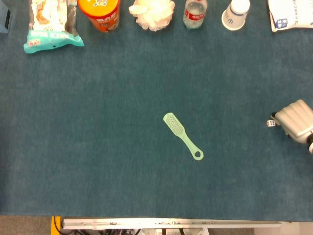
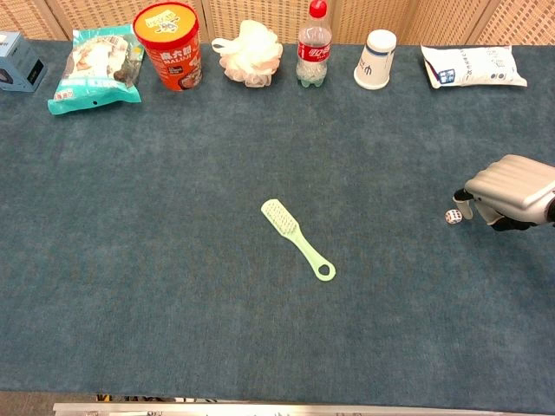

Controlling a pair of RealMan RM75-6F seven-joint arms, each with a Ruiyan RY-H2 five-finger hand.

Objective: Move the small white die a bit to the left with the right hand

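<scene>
The small white die [image 1: 270,124] [image 2: 453,217] lies on the blue cloth near the table's right edge. My right hand [image 1: 294,126] [image 2: 509,201] comes in from the right edge, its silver back facing up and its fingers bent down toward the cloth. Its leading fingertips [image 2: 462,198] are just right of the die, at or nearly touching it; contact is not clear. Nothing is held in the hand. My left hand is in neither view.
A light green brush [image 1: 182,135] [image 2: 297,239] lies mid-table, well left of the die. Along the far edge stand a snack bag [image 2: 94,74], a red tub [image 2: 168,45], a white bath puff [image 2: 249,53], a cola bottle [image 2: 314,47], a paper cup [image 2: 376,60] and a white pouch [image 2: 473,66].
</scene>
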